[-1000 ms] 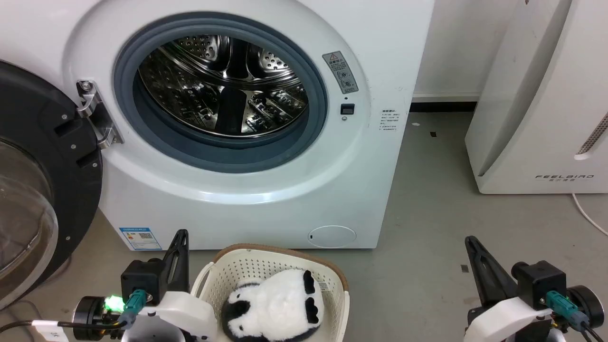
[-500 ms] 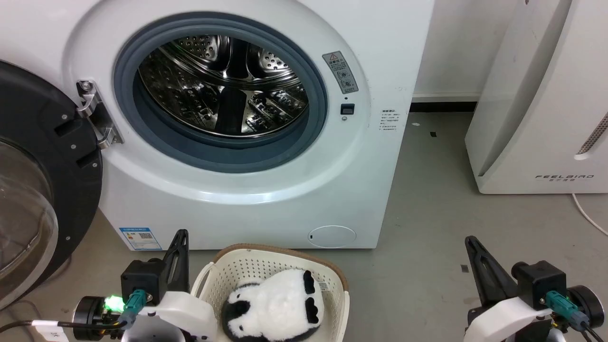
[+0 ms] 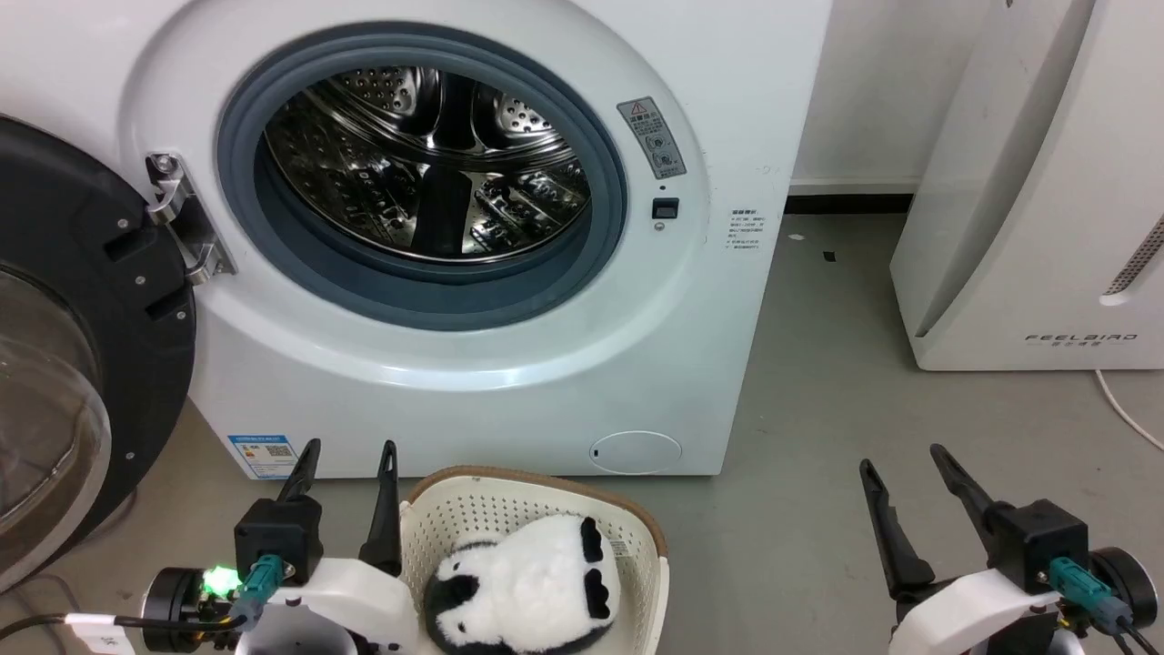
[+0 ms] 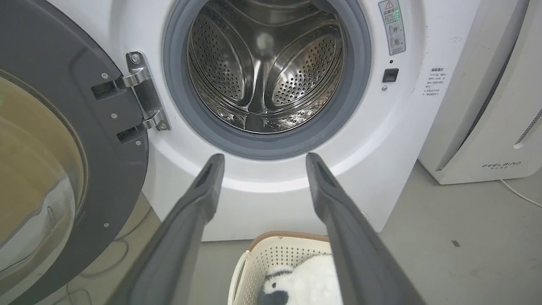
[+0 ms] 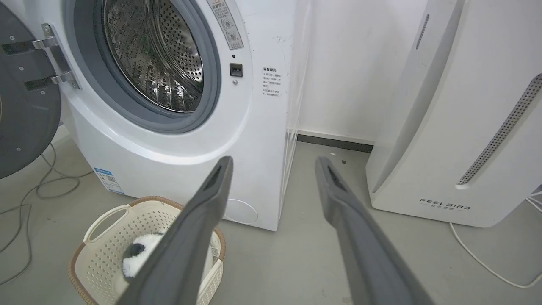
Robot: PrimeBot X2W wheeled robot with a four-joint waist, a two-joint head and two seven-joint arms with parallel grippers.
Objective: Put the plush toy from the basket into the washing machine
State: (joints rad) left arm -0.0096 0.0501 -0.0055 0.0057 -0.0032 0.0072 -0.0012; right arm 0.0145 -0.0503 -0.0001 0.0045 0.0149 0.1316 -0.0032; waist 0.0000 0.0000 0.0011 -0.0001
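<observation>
1. A white front-loading washing machine (image 3: 473, 364) fills the upper left of the head view. Its dark round glass door (image 3: 73, 300) is swung wide open to the left on a metal hinge (image 3: 186, 218).
2. Inside the grey rubber seal (image 3: 596, 259), the perforated steel drum (image 3: 427, 164) gleams with reflections.
3. A cream perforated basket (image 3: 536, 480) with a brown rim sits on the grey floor (image 3: 818, 409), just in front of the washer's base at the bottom middle.
4. The plush toy (image 3: 527, 587), a fluffy white panda with black ears and limbs, lies inside the basket. Neither gripper touches it.
5. The left gripper (image 3: 350, 446) is at the lower left, just beside the basket's left side. Its two dark fingers are spread apart, pointing upward and holding nothing (in the left wrist view they frame the bottom of the drum opening, with the basket and panda low between them).
6. The right gripper (image 3: 901, 457) is at the lower right, over bare floor and well apart from the basket. Its fingers are likewise parted and empty.
7. A white FEELBIRD appliance (image 3: 1028, 227) stands to the right of the washer, with a thin white cable (image 3: 1123, 409) on the floor beside it.
</observation>
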